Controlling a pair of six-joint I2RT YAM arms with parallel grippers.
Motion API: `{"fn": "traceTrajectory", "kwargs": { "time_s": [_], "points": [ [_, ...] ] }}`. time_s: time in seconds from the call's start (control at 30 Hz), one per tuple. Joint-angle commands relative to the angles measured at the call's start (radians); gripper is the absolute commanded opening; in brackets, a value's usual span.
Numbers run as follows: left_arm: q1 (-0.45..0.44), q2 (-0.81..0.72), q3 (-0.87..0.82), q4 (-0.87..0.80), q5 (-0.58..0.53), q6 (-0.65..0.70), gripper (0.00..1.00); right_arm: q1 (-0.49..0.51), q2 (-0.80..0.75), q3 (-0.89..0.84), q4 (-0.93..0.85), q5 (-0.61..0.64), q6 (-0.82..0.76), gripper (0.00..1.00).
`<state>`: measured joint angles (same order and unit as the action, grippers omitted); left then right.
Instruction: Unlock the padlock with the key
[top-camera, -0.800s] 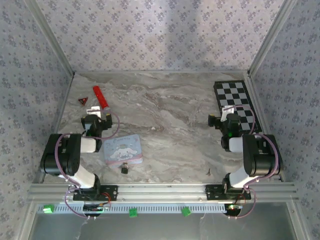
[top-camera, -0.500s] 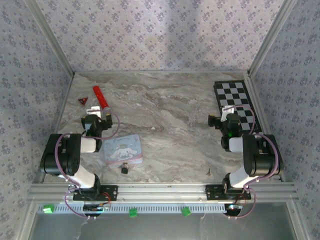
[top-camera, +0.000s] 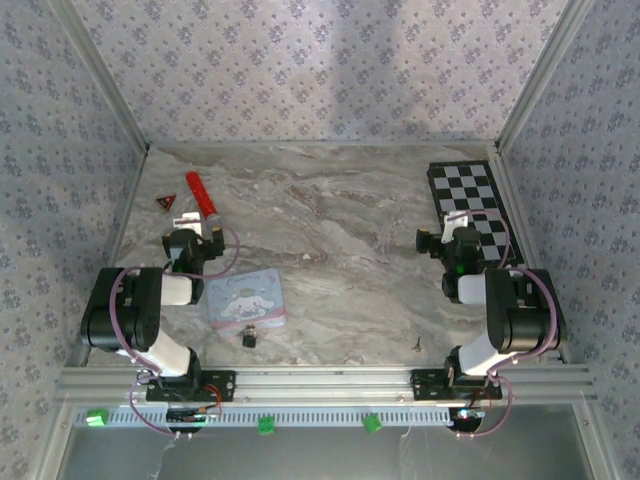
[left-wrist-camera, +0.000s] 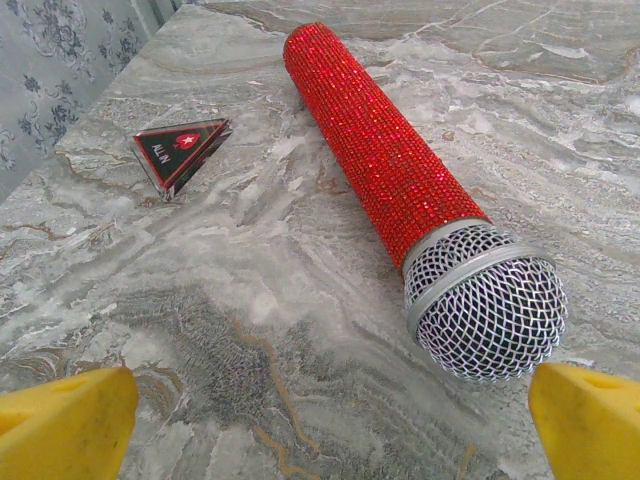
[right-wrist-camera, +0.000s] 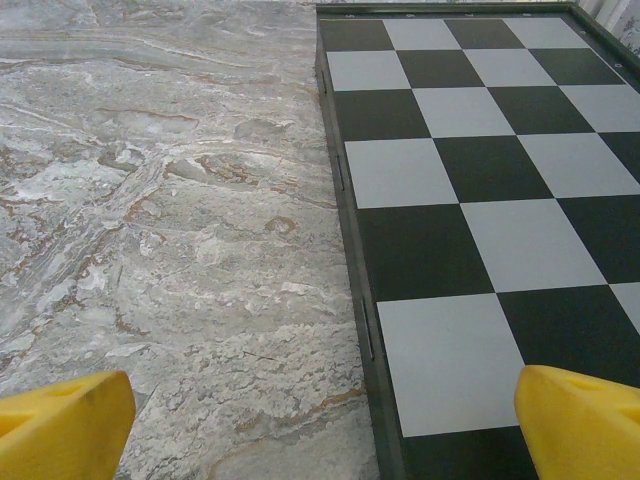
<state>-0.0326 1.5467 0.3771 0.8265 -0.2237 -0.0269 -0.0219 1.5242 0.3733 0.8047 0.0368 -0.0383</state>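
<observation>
The padlock (top-camera: 249, 338), a tiny dark block, lies on the marble table just in front of a pale blue cartoon tin (top-camera: 245, 298). The key (top-camera: 417, 345) is a thin dark sliver near the front edge, beside the right arm's base. My left gripper (top-camera: 192, 238) hovers behind the tin, open, its yellow fingertips (left-wrist-camera: 70, 420) wide apart over bare marble with nothing between them. My right gripper (top-camera: 450, 228) is open too, its fingertips (right-wrist-camera: 590, 420) straddling the left edge of a checkerboard (right-wrist-camera: 470, 200). Both grippers are well away from padlock and key.
A red glitter microphone (left-wrist-camera: 390, 170) with a silver mesh head lies just ahead of the left gripper, with a small dark triangular piece (left-wrist-camera: 180, 150) to its left. The checkerboard (top-camera: 470, 200) fills the back right. Patterned walls enclose the table on three sides.
</observation>
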Motion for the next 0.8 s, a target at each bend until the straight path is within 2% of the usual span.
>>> {"fn": "traceTrajectory", "kwargs": {
  "time_s": [0.0, 0.33, 0.5, 0.63, 0.7, 0.77],
  "points": [
    [0.009, -0.012, 0.019, 0.021, 0.014, -0.013, 1.00, -0.007, 0.001, 0.019, 0.011, -0.001, 0.009, 0.99],
    [0.008, -0.013, 0.018, 0.025, 0.013, -0.011, 1.00, -0.006, -0.001, 0.019, 0.013, 0.003, 0.008, 0.99],
    [-0.012, -0.028, -0.008, 0.059, 0.054, 0.030, 1.00, 0.004, -0.002, 0.014, 0.019, 0.012, 0.000, 0.99],
    [-0.028, -0.104, -0.069, 0.112, -0.019, 0.021, 1.00, 0.023, -0.023, 0.010, 0.010, 0.028, -0.022, 0.99],
    [-0.031, -0.170, -0.070, 0.052, -0.040, 0.012, 1.00, 0.028, -0.028, -0.003, 0.032, 0.035, -0.026, 0.99],
    [-0.033, -0.246, -0.036, -0.096, -0.069, -0.020, 1.00, 0.032, -0.051, -0.011, 0.031, 0.034, -0.032, 0.99]
  ]
}}
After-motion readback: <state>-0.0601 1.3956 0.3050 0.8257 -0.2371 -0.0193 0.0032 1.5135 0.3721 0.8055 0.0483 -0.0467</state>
